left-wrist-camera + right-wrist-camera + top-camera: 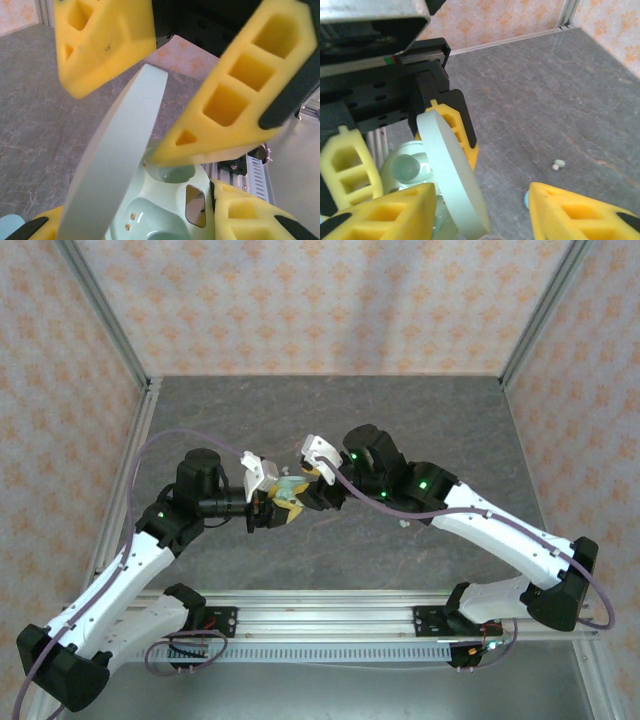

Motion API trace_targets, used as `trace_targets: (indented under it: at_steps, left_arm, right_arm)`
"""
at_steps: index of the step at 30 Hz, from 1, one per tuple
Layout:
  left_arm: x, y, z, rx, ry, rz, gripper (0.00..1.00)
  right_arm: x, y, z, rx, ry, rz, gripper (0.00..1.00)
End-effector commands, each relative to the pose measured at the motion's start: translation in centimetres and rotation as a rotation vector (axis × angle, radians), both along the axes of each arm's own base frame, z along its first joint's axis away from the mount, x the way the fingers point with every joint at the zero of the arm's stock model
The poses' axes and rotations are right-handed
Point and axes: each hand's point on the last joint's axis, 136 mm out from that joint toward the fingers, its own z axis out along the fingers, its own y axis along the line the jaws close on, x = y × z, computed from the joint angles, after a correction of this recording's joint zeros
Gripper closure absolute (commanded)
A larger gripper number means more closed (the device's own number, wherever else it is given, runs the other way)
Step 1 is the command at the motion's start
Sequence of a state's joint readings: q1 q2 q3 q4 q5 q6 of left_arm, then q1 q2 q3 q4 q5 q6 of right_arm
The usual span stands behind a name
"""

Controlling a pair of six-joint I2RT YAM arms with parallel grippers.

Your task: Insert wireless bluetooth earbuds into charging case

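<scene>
Flagging risk: right hand (482,205) is hanging wide open and empty, straddling the raised lid (120,150) of the pale mint oval plastic charging case (165,210); closing here could be bending it. Left hand (272,508) is clamping the case above the grey tabletop (545,90). Tiny pale earbud (559,164) is lying loose on tabletop, near right hand, untouched.

Enclosure on three sides: back wall (320,300) and both side walls (50,390) papered pale peach with a repeating orange floral motif, joined at the corners by slanting bare aluminium posts (105,310). Tabletop (330,410) dark grey, stone-like, with faint lighter veining, matte. Slotted aluminium rail (330,615) runs along the near edge; light even and soft, only faint shadows.
</scene>
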State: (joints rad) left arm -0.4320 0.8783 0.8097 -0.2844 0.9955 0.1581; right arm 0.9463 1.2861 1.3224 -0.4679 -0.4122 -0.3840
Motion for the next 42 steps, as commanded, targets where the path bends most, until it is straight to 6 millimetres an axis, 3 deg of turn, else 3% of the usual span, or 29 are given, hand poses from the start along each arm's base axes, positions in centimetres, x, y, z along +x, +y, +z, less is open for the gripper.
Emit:
trace_targets:
  at_steps: [1,7,11,16,20,25,31,36,42]
  left_arm:
    - [0.4,0.2,0.3,0.005,0.000,0.022,0.87]
    - [0.6,0.4,0.1,0.016,0.014,0.039,0.87]
    - [0.7,0.6,-0.2,0.026,0.028,0.052,0.87]
    - [0.8,1.6,-0.9,0.073,0.042,0.106,0.87]
    - [0.6,2.4,-1.6,0.117,0.052,0.150,0.87]
    - [0.2,3.0,-1.4,0.120,0.041,0.173,0.87]
    - [-0.2,3.6,-1.1,0.136,0.029,0.191,0.87]
    - [0.0,3.9,-0.9,0.140,0.028,0.216,0.87]
    - [-0.2,4.1,-1.0,0.143,0.027,0.221,0.87]
  right_arm:
    - [-0.5,0.3,2.0,0.053,0.022,0.009,0.43]
    - [-0.9,0.0,3.5,0.102,0.059,0.002,0.41]
    - [-0.4,-0.9,6.1,0.197,0.095,-0.057,0.40]
    - [3.4,-4.0,9.3,0.338,0.126,-0.290,0.43]
    - [8.0,-6.4,8.4,0.357,0.232,-0.533,0.44]
    - [14.0,-7.7,2.1,0.287,0.455,-0.773,0.47]
    - [18.8,-4.1,-7.3,0.084,0.670,-0.869,0.62]
    - [20.6,-0.6,-14.1,-0.116,0.693,-0.937,0.64]
    - [20.8,3.8,-20.1,-0.262,0.705,-0.949,0.66]
